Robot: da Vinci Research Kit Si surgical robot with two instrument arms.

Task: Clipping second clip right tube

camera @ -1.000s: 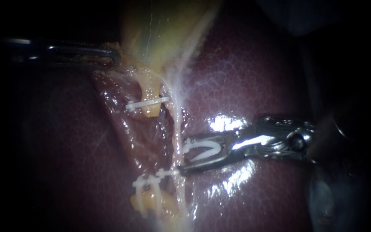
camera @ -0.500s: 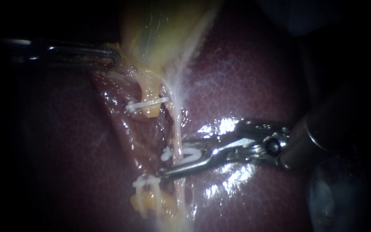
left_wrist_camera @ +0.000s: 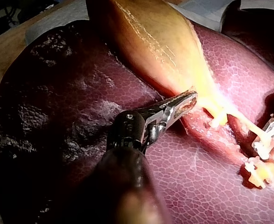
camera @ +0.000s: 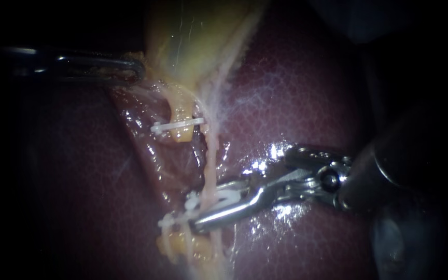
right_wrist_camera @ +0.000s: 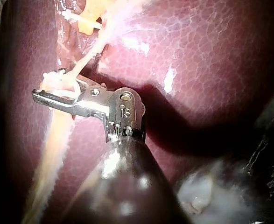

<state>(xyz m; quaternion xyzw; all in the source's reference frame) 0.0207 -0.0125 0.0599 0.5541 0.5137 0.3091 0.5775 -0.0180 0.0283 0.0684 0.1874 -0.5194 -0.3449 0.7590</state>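
Straddling the right tube [camera: 211, 166], the right instrument's [camera: 193, 212] pincer stands only partly closed, both jaws seated on a white loaded clip [camera: 223, 197] that brackets the tube from two sides. Crowding just beneath its lower jaw are the lower clips [camera: 175, 222] on a yellow stump, and an upper clip [camera: 177, 125] crosses another stump higher up. Well apart, the left instrument's [camera: 133, 68] pincer is closed on the gallbladder's [camera: 193, 36] edge. Glistening liver [camera: 296, 93] lies underneath.
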